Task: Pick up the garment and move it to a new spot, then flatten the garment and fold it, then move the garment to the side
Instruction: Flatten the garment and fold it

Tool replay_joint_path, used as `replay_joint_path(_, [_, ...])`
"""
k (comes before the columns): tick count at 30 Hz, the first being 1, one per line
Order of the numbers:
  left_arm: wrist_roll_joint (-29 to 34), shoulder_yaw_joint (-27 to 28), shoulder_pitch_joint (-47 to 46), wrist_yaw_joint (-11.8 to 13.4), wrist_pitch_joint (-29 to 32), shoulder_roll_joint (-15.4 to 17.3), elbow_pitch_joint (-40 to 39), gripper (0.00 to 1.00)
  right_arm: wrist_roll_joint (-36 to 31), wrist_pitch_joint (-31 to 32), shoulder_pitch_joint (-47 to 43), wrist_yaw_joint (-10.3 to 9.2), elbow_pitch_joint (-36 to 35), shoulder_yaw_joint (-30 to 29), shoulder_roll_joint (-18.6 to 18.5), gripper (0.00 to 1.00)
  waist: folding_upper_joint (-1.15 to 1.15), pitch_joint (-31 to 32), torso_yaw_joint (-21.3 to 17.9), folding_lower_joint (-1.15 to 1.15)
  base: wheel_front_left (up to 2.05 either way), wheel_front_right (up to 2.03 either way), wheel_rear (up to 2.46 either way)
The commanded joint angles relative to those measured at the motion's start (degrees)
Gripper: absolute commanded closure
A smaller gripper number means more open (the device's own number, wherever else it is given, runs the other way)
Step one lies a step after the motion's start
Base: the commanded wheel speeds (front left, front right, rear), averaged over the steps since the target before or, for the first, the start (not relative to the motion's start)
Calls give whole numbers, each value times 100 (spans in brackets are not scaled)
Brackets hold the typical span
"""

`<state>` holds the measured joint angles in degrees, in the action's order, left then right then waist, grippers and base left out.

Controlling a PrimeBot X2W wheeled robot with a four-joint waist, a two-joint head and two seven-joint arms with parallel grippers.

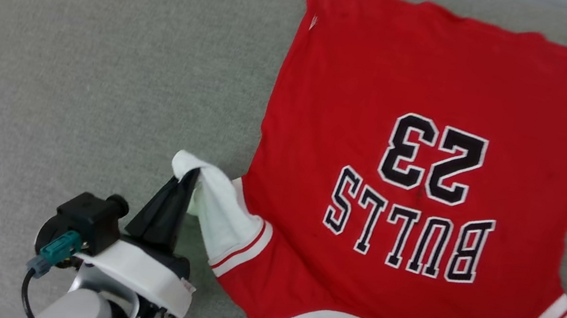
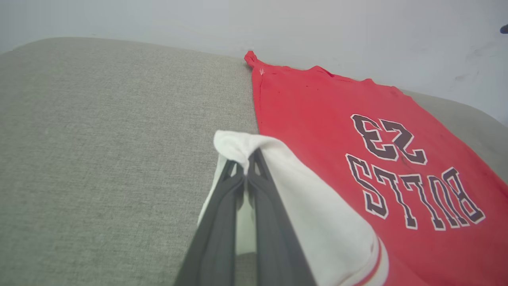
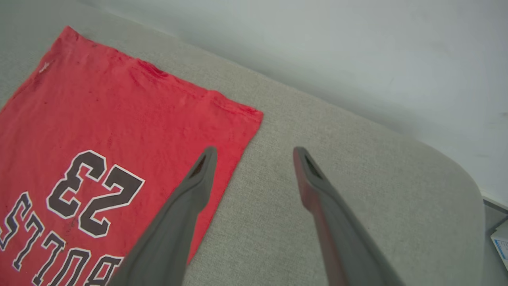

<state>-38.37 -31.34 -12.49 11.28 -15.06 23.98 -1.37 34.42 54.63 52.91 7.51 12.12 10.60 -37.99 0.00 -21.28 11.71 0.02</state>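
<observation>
Left gripper [image 2: 247,161] pinched shut on the white sleeve [image 2: 317,206] of the shirt [image 1: 424,90]; right gripper [image 3: 254,153] spread open, holding nothing.
Between the left jaws sits a bunched fold of sleeve, tented up off the grey cushion [image 1: 74,58]. The red body lies flat to the right of and beyond those jaws, lettering up. The right jaws hover at the shirt's side edge, one finger over red cloth, the other over bare cushion, with a pale wall [image 3: 357,47] beyond.
</observation>
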Motion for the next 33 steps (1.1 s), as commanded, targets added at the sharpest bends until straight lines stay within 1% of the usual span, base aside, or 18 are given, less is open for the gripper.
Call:
replay_joint_path(1, [53,-3,-122,-31,-15,-80,-14,100,31,197,193,-5,114,83,-44,0,0,-412,315,-2,0,0,0])
replay_joint_path(4, [169,38,-258,-120,-15,-263,-29,100,-45,759,708,-5,428,279,-128,0,0,-701,459,-2,0,0,0])
replay_joint_path(7, [280,103,-379,-222,-15,-458,-47,100,-91,1118,1100,-4,723,326,-80,0,0,-959,609,-2,0,0,0])
replay_joint_path(9, [352,140,-447,-283,-15,-579,-41,100,-210,1249,1304,-5,887,360,-84,0,0,-1109,697,-2,0,0,0])
replay_joint_path(13, [501,205,-590,-457,-15,-820,5,100,-394,1318,1541,-5,1149,361,-51,0,0,-1394,877,-2,0,0,0])
replay_joint_path(17, [622,305,-675,-623,-15,-1033,89,100,-519,1278,1448,-5,1385,378,-62,0,0,-1595,1004,-2,0,0,0])
replay_joint_path(19, [679,366,-679,-689,-15,-1139,140,100,-555,1273,1263,-4,1509,452,-106,0,0,-1650,1037,-2,0,0,0])
replay_joint_path(23, [807,494,-627,-830,-15,-1285,240,100,-444,1285,823,-4,1724,546,-64,0,0,-1677,1048,-2,0,0,0])
replay_joint_path(24, [831,525,-612,-859,-15,-1310,259,100,-428,1278,757,-4,1741,554,-63,66,0,-1674,1043,-2,0,0,0])
replay_joint_path(25, [831,525,-612,-859,-15,-1310,259,100,-428,1278,757,-4,1741,554,-63,66,0,-1674,1043,-2,0,0,0])
replay_joint_path(26, [875,593,-579,-913,-15,-1344,309,100,-420,1243,744,-4,1735,557,-108,100,0,-1651,1018,-2,0,0,0])
replay_joint_path(29, [951,692,-541,-972,-15,-1401,394,100,-470,1120,880,-5,1686,554,-182,100,0,-1565,965,-2,0,0,0])
replay_joint_path(33, [1010,782,-468,-1020,-15,-1423,467,100,-416,933,1080,-5,1626,555,-136,100,0,-1393,870,-2,0,0,0])
